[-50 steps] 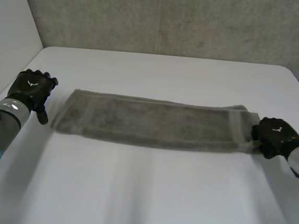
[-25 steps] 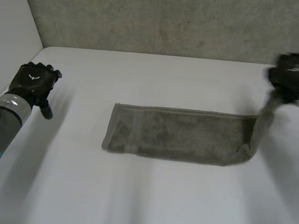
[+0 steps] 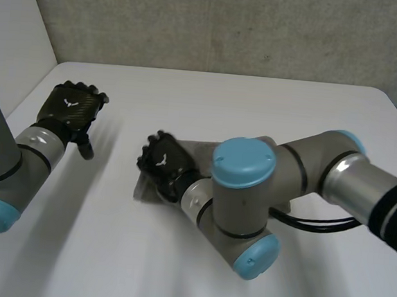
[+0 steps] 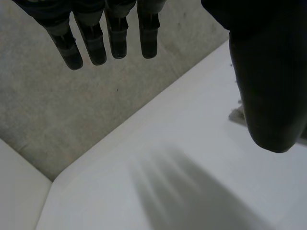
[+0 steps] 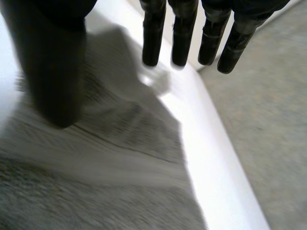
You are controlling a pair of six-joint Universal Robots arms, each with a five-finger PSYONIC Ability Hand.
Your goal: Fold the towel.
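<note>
White table runs matte and bare up to a rough grey concrete wall, with a pale side panel closing in the robot's left; the surface looks smooth enough that cloth would slide on it easily. On it lies the grey terry towel, flat near the middle of the table and largely covered by the right arm, which reaches across it. The right hand hangs over the towel's left end with fingers straight and thumb apart, holding nothing. The left hand is raised well clear to the left, fingers spread and empty. The towel looks light, soft and limp, so it will likely sag and drag; a pinch at a corner or along a short edge seems safest.
</note>
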